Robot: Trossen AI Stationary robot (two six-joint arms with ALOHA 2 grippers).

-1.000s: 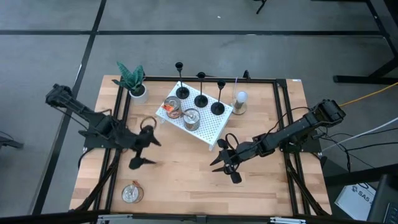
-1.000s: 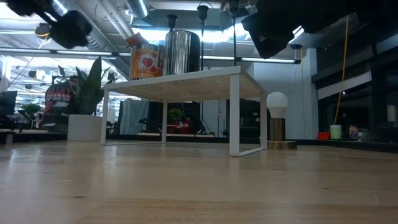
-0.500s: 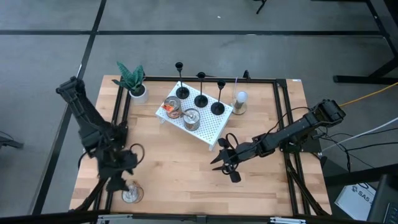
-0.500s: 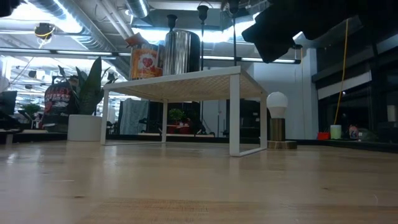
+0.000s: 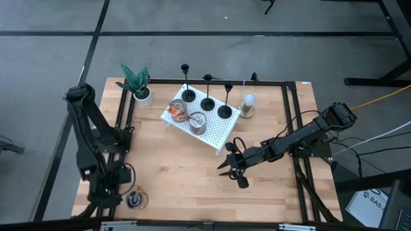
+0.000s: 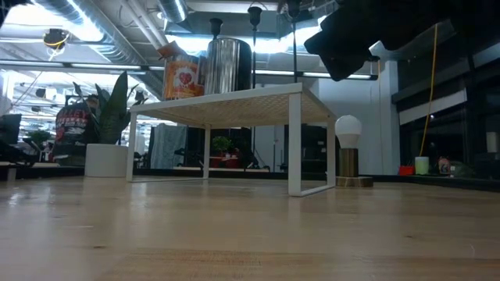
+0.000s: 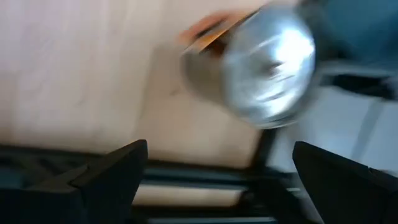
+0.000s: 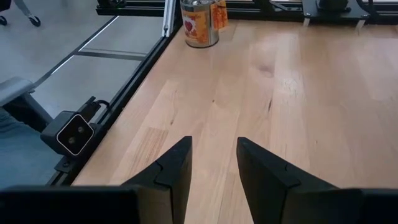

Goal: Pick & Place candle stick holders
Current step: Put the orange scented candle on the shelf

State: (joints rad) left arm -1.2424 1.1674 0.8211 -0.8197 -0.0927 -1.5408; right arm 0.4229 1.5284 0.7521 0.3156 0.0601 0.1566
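Observation:
Three black candle stick holders [image 5: 188, 95], [image 5: 207, 102], [image 5: 225, 110] stand on their round bases in a row on the white perforated shelf [image 5: 215, 131] at the table's far middle. In the low view their stems [image 6: 255, 31] rise above the shelf top. My left gripper [image 5: 123, 194] hangs open at the near left corner, just beside and above a tin can [image 5: 135, 200]; in the left wrist view the can [image 7: 261, 68] shows beyond the wide-apart fingers [image 7: 118, 174]. My right gripper [image 5: 232, 172] is mostly closed over the bare table in front of the shelf, nothing between its fingers [image 8: 177, 165].
Two tin cans [image 5: 178, 110], [image 5: 198, 122] share the shelf with the holders. A potted plant [image 5: 137, 83] stands at the far left, and a small bulb lamp [image 5: 248, 102] right of the shelf. Black rails [image 5: 125, 115] run along the table's sides.
My left arm has swung from the table's left middle toward the near edge and turned its gripper downward. It now hangs by the can at the near left corner and has left the low view.

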